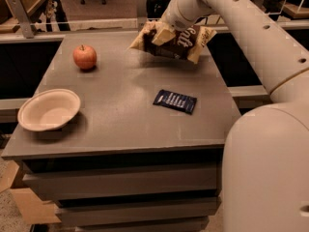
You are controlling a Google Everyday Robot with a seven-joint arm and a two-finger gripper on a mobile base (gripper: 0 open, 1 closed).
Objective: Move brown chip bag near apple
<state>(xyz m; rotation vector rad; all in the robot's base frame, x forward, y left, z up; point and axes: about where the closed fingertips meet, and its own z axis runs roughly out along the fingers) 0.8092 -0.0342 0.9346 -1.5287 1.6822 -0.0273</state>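
Observation:
The brown chip bag (181, 41) is a crinkly dark-brown and tan bag with white lettering, held lifted above the far right part of the table. My gripper (161, 32) is shut on the bag's left upper part, at the end of the cream arm reaching in from the upper right. The apple (84, 57) is small, red-orange and round, and sits on the table at the far left, well to the left of the bag.
A cream bowl (48, 110) sits at the table's front left edge. A small flat dark-blue packet (175, 101) lies right of centre. The grey table (120, 124) drops off at the front; a railing runs behind it. My arm's bulky base fills the lower right.

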